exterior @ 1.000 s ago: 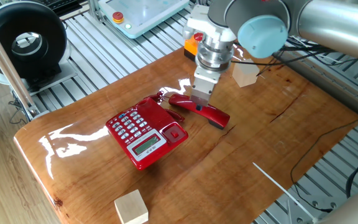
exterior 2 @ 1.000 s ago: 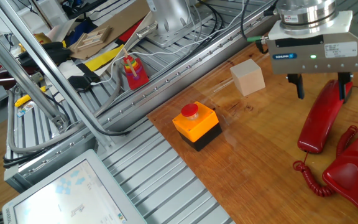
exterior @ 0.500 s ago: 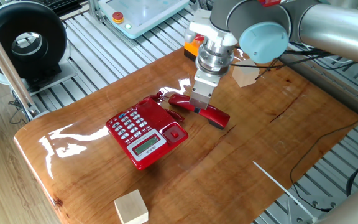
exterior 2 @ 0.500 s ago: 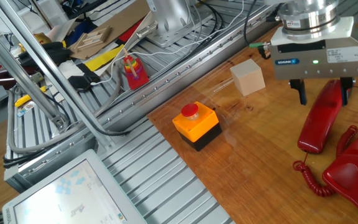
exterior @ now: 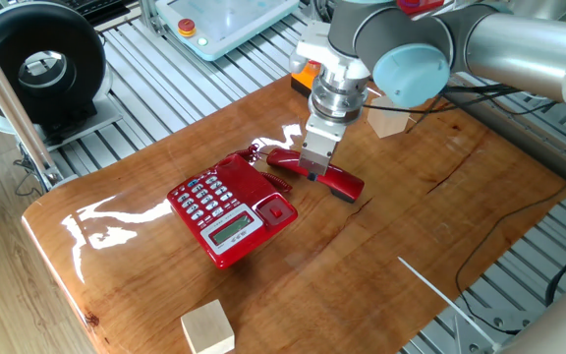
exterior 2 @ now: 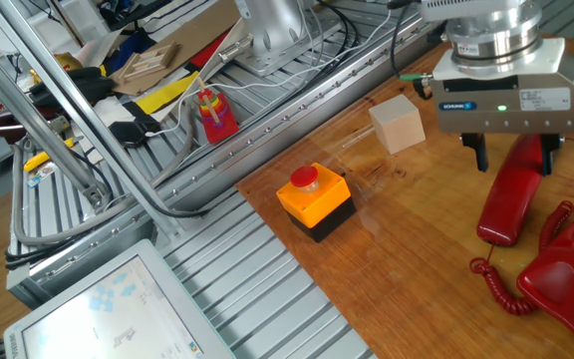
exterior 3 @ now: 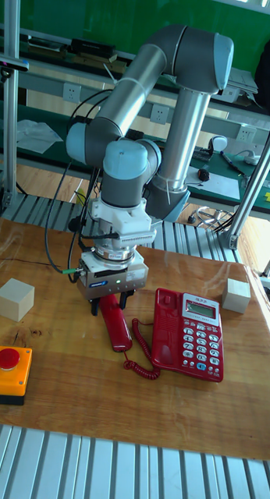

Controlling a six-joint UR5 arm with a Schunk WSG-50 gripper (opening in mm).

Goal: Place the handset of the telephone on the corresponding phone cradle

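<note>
Gripper [exterior 2: 513,153] down a touch from a second ago, fingers wide, straddling handset [exterior 2: 512,189], not clamped. Handset lying on table [exterior: 381,246], just beside phone [exterior: 229,208]. Cradle [exterior 3: 166,326] empty, grab not yet made.

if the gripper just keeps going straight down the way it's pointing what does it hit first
Most likely the handset: the gripper points down with a finger on each side of it, so its palm would meet the red receiver. The fingertips may reach the table first.

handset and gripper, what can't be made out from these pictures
- Whether the gripper touches the handset: its body hides the contact in the tall fixed view; too small in one fixed view.
- The telephone: cut off by the other fixed view's right edge.
- The handset's upper end: behind the gripper in the tall fixed view.
</note>
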